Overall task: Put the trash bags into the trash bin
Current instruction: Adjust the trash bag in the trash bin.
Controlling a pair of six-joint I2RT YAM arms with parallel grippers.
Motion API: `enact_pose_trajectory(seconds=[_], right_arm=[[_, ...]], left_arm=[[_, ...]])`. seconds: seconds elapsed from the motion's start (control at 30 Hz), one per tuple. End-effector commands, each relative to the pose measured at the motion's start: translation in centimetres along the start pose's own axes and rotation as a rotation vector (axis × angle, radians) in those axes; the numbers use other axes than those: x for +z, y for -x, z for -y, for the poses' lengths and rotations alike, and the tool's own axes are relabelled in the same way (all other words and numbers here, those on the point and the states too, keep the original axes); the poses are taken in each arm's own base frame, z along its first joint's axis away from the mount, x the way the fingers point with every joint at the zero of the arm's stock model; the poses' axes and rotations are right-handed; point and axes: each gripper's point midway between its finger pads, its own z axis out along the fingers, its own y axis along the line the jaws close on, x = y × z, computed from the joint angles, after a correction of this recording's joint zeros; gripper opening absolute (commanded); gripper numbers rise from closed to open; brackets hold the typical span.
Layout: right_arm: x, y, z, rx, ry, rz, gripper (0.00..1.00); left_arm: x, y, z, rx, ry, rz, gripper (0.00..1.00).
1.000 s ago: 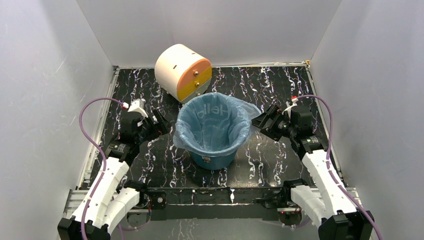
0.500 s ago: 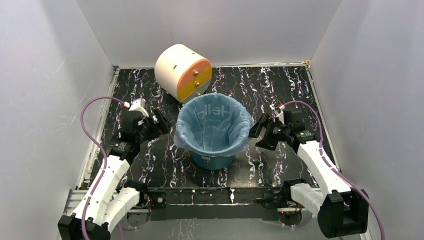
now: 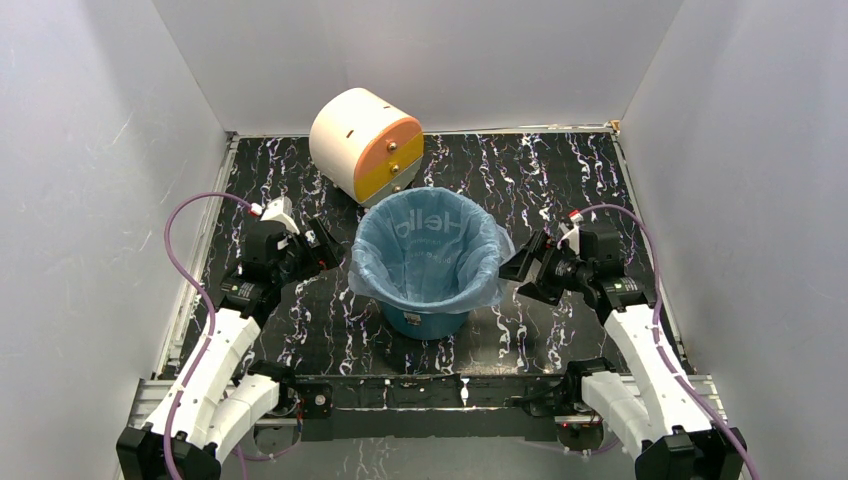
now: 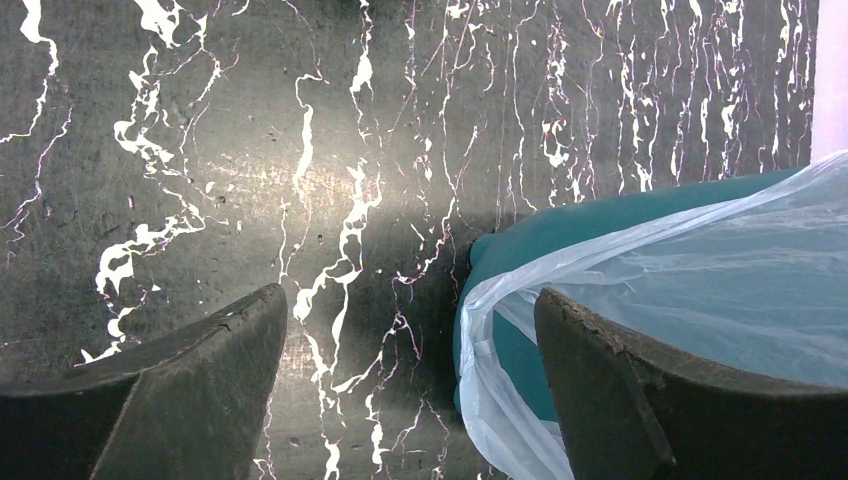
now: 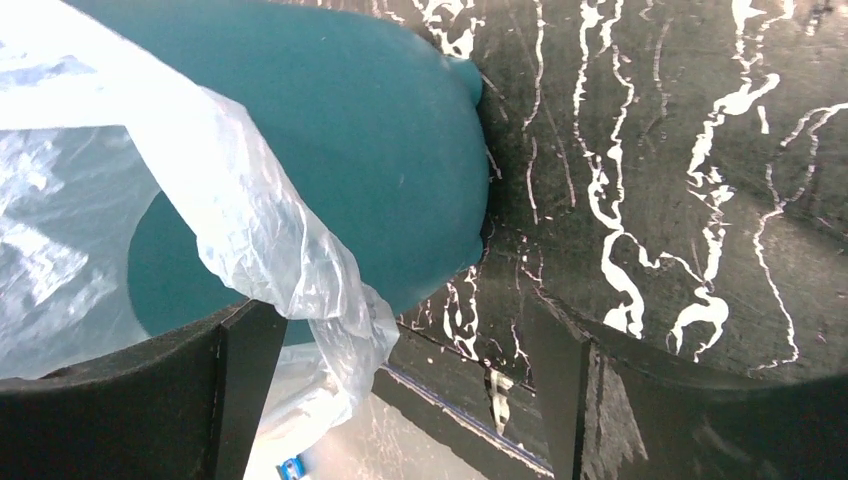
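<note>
The teal trash bin (image 3: 430, 318) stands mid-table with the pale blue trash bag (image 3: 425, 250) lining it, white "Hello" lettering inside, its edge folded over the rim. My left gripper (image 3: 325, 246) is open just left of the rim. In the left wrist view the left gripper (image 4: 410, 300) spans bare table and the bag's hem (image 4: 500, 400) on the bin (image 4: 570, 225). My right gripper (image 3: 527, 266) is open at the right rim. In the right wrist view a loose bag flap (image 5: 290, 260) hangs over the bin (image 5: 380, 130) between the right gripper's (image 5: 405, 335) fingers, unclamped.
A cream and orange drum-shaped box (image 3: 365, 145) sits behind the bin at the back left. White walls enclose the black marbled table (image 3: 560, 180) on three sides. The table's near edge (image 5: 470, 420) shows under the right gripper.
My right gripper has come down and in toward the bin's right rim and opened slightly wider. The bag's right flap now drapes down over the rim. The left arm barely moved.
</note>
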Motion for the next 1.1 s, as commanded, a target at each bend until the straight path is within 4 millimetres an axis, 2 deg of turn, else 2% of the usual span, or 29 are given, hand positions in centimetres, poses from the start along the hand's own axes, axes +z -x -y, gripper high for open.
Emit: enact_pose_trajectory(seconds=[0.0, 0.07, 0.1, 0.13, 0.2, 0.27, 0.33, 0.4, 0.43, 0.47, 0.53, 0.6, 0.67, 0.7, 0.87, 1.0, 1.07], right_arm=[[-0.6, 1.5, 0.2, 0.023, -0.057, 0.079, 0.93], [-1.8, 2.9, 1.3, 0.061, -0.171, 0.178, 0.90], [-2.9, 3.8, 1.8, 0.086, -0.225, 0.255, 0.94], [-3.6, 4.6, 1.3, 0.073, -0.208, 0.323, 0.98], [-4.2, 5.3, -0.9, -0.056, -0.083, 0.379, 0.99], [-3.8, 4.9, -0.9, -0.058, -0.076, 0.344, 0.99], [-2.6, 3.6, 0.6, -0.025, -0.138, 0.238, 0.98], [-1.7, 2.0, 1.7, -0.018, -0.183, 0.099, 0.83], [-1.5, 1.5, 1.4, -0.037, -0.164, 0.049, 0.77], [-1.8, 1.6, 1.0, -0.047, -0.165, 0.040, 0.75], [-2.6, 2.4, -0.5, -0.100, -0.115, 0.095, 0.78], [-2.8, 3.0, -2.9, -0.170, 0.010, 0.131, 0.83], [-1.9, 2.9, -4.2, -0.150, 0.094, 0.073, 0.84], [-1.2, 2.8, -4.1, -0.103, 0.089, 0.036, 0.83], [1.6, 3.0, -2.7, -0.011, 0.090, -0.010, 0.81], [3.3, 1.9, -1.6, 0.003, 0.128, -0.092, 0.70], [3.8, 1.1, -0.4, 0.014, 0.083, -0.142, 0.65]], left_arm=[[-0.4, 0.7, 0.6, 0.013, -0.020, 0.016, 0.91], [-0.4, 0.7, 0.6, 0.013, -0.023, 0.014, 0.91], [-0.4, 0.7, 0.7, 0.013, -0.024, 0.013, 0.91], [-0.4, 0.7, 0.6, 0.013, -0.023, 0.012, 0.91], [-0.5, 0.6, 0.6, 0.014, -0.024, 0.012, 0.91], [-0.4, 0.4, 0.5, 0.012, -0.022, 0.009, 0.91], [-0.2, 0.1, 0.5, 0.016, -0.026, -0.003, 0.91], [-0.1, 0.1, 0.5, 0.024, -0.026, -0.012, 0.91], [-0.1, 0.1, 0.6, 0.025, -0.028, -0.013, 0.91], [-0.1, 0.2, 0.6, 0.025, -0.028, -0.014, 0.91], [-0.1, 0.4, 0.7, 0.022, -0.030, -0.008, 0.91], [-0.1, 0.4, 0.6, 0.020, -0.025, -0.004, 0.91], [0.0, 0.3, 0.6, 0.020, -0.026, -0.007, 0.91], [0.0, 0.4, 0.7, 0.021, -0.030, -0.009, 0.91], [-0.3, 0.5, 0.9, 0.028, -0.038, -0.003, 0.91], [0.2, -0.4, 0.8, 0.026, -0.046, -0.042, 0.91], [0.4, -0.8, 0.8, 0.023, -0.052, -0.058, 0.91]])
